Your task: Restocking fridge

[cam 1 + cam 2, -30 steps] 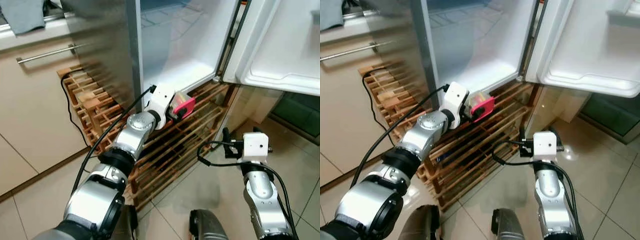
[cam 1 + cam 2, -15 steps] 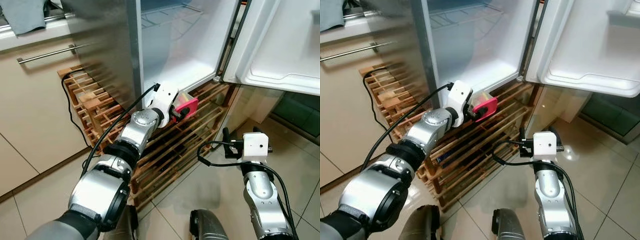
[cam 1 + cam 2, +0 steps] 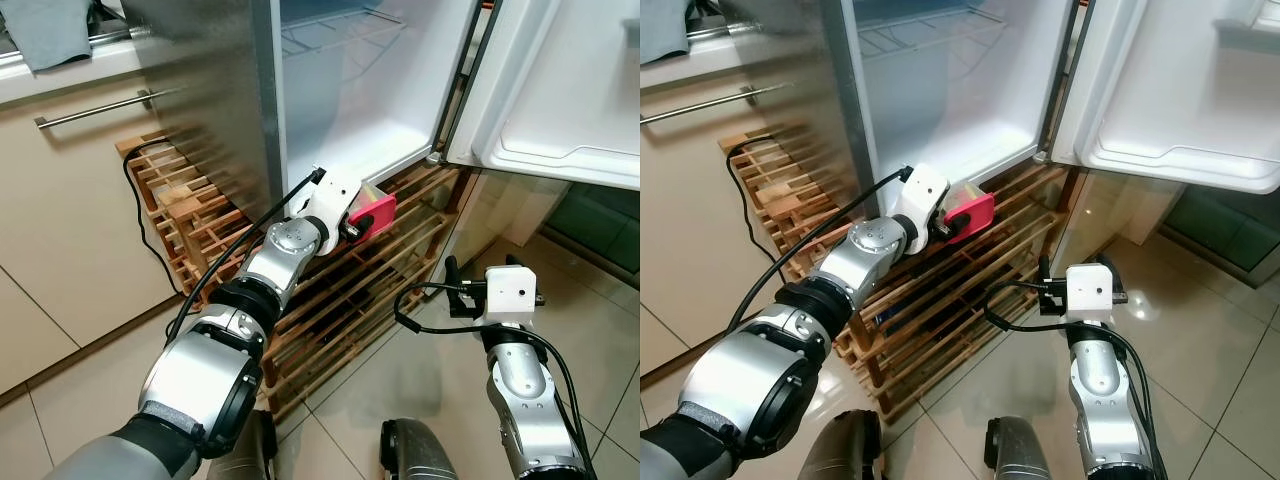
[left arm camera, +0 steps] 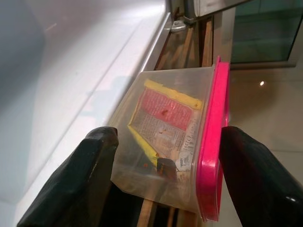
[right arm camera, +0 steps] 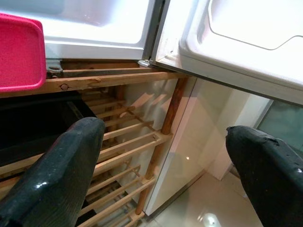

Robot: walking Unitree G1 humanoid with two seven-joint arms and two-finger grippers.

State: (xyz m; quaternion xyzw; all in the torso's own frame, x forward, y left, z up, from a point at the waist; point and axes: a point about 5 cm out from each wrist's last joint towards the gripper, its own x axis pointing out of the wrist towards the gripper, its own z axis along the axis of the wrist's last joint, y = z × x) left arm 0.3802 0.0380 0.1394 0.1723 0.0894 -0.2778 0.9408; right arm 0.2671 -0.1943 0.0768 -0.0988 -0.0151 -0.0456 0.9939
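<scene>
My left gripper (image 4: 165, 165) is shut on a clear plastic container with a pink lid (image 3: 372, 213), held on its side with the lid facing right. The container (image 4: 175, 137) holds a packet with a red and yellow label. It hangs at the front lip of the open fridge's (image 3: 350, 110) white bottom floor, just above the wooden rack. My right gripper (image 5: 161, 156) is open and holds nothing; it hovers lower to the right, in front of the rack, with the white camera block (image 3: 510, 292) on its wrist.
The fridge door (image 3: 560, 90) stands open to the right, with its white door shelf overhead of my right arm. A wooden slatted rack (image 3: 350, 290) lies under the fridge. Beige cabinets (image 3: 70, 220) and a black cable (image 3: 140, 225) stand at left. Tiled floor (image 3: 610, 300) spreads to the right.
My left arm has barely moved, still holding the container at the fridge's bottom edge. The right arm has stayed still.
</scene>
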